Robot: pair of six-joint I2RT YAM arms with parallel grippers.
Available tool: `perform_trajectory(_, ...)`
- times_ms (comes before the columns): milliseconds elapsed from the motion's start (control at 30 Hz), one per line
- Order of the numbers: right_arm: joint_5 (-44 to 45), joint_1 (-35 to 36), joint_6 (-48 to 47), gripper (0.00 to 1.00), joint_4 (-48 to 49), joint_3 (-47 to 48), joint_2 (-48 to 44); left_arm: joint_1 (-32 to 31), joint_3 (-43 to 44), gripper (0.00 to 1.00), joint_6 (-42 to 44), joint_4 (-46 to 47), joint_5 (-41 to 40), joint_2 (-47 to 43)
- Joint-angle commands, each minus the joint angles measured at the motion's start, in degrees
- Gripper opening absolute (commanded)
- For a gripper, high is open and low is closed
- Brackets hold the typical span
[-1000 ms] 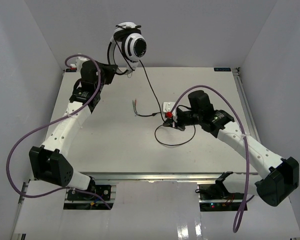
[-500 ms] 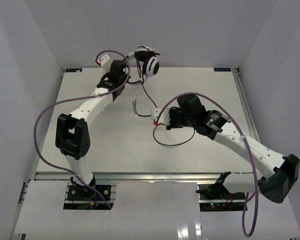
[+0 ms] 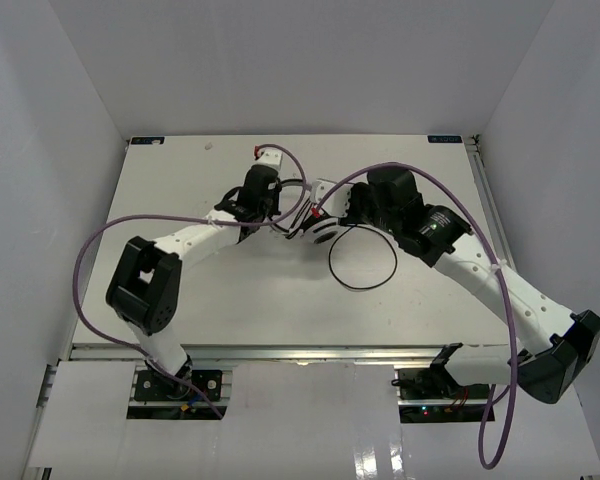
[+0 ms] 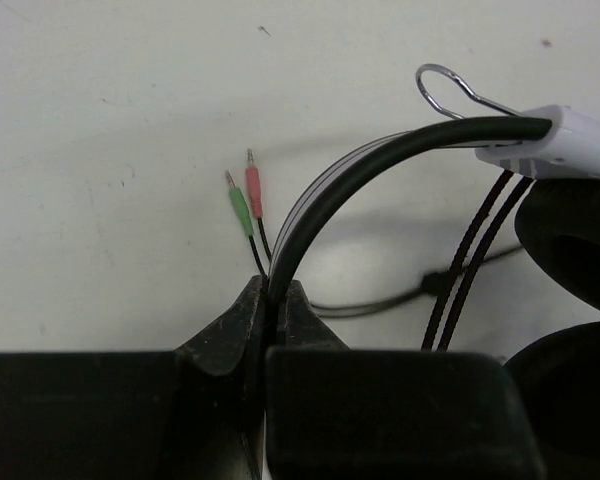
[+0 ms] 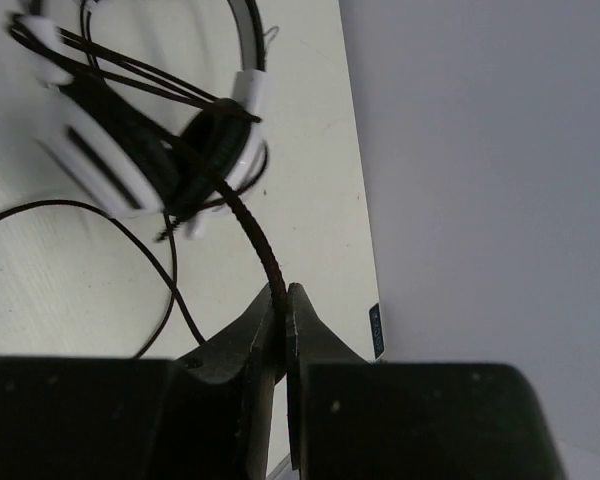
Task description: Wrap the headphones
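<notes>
Headphones (image 3: 318, 228) between both tools, left tool (image 4: 270, 305) clamped on headband (image 4: 380, 160), right tool (image 5: 283, 305) pinching cable (image 5: 252, 235)

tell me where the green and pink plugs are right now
In the left wrist view the green and pink plugs lie on the table, left of centre, just beyond the tips of the left gripper and left of the headband it pinches.

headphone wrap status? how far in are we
Done: both grips taken. Left jaws shut on the headband; right jaws shut on the braided cable near the headphones. In hand: adding another turn, apparently. Left: cable loop lies loose on the table, plugs free; several wraps visible.
</notes>
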Motion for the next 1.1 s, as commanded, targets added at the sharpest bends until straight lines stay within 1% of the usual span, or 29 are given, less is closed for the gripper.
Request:
perform_trajectory(0, -3.79, -5.73, 2.98, 0.09, 4.01, 1.51, -0.40, 0.62, -8.43, 0.00, 8.17, 14.08, 14.04, -17.59)
perform_trajectory(33, -6.26, -7.36, 3.96, 0.09, 4.40, 0.86, -0.46, 0.62, -10.58, 0.00, 8.96, 14.87, 16.45, -18.90)
perform_trajectory(67, -6.72, -8.59, 4.71, 0.09, 4.47, 0.38, -0.55, 0.62, -10.99, 0.00, 9.61, 15.23, 18.76, -20.51)
perform_trajectory(133, -12.76, -10.98, 6.32, 0.09, 5.44, -0.67, -0.33, 0.62, -13.65, 0.00, 9.96, 15.13, 24.39, -24.71)
perform_trajectory(200, -15.86, -13.07, 8.16, 0.09, 6.10, -1.20, 0.09, 0.62, -14.13, 0.00, 9.42, 14.01, 30.34, -27.53)
perform_trajectory(267, -19.37, -14.28, 9.33, 0.09, 6.78, -1.48, 0.77, 0.59, -14.57, 0.00, 8.92, 13.40, 33.66, -29.63)
perform_trajectory(400, -27.78, -18.31, 12.95, 0.09, 8.62, -1.81, 2.61, 0.53, -15.47, 0.00, 6.37, 11.49, 43.11, -33.77)
perform_trajectory(500, -33.44, -20.07, 14.64, 0.09, 9.36, -2.23, 3.58, 0.53, -15.17, 0.00, 4.12, 10.89, 45.59, -35.91)
perform_trajectory(600, -43.45, -21.84, 16.47, 0.09, 10.13, -4.41, 3.92, 0.53, -13.46, 0.00, 1.47, 11.09, 43.75, -37.52)
perform_trajectory(633, -49.66, -22.31, 16.94, 0.09, 10.59, -5.69, 3.92, 0.53, -12.41, 0.00, 0.42, 11.21, 42.47, -37.87)
perform_trajectory(733, -60.93, -22.77, 20.33, 0.11, 14.91, -10.75, 3.50, 0.53, -8.31, 0.00, -3.56, 11.82, 41.13, -37.70)
perform_trajectory(767, -62.92, -22.84, 21.62, 0.12, 16.53, -11.81, 3.53, 0.53, -6.98, 0.00, -5.44, 11.86, 41.82, -37.01)
perform_trajectory(867, -68.30, -22.78, 27.69, 0.17, 22.21, -13.32, 4.42, 0.52, -1.50, 0.00, -9.57, 11.39, 43.44, -34.83)
perform_trajectory(900, -70.33, -22.71, 31.32, 0.21, 25.63, -13.32, 5.25, 0.45, 1.16, 0.00, -11.53, 10.97, 44.63, -32.81)
perform_trajectory(967, -74.00, -22.57, 40.33, 0.33, 32.28, -13.70, 6.69, 0.32, 4.48, 0.00, -15.09, 10.80, 45.69, -31.14)
perform_trajectory(1000, -75.01, -22.40, 44.56, 0.38, 36.77, -14.07, 7.68, 0.16, 6.31, 0.00, -16.08, 10.80, 45.69, -30.41)
perform_trajectory(1067, -76.10, -21.84, 52.68, 0.46, 48.94, -14.55, 10.79, -0.14, 10.46, 0.00, -18.02, 10.82, 45.24, -29.23)
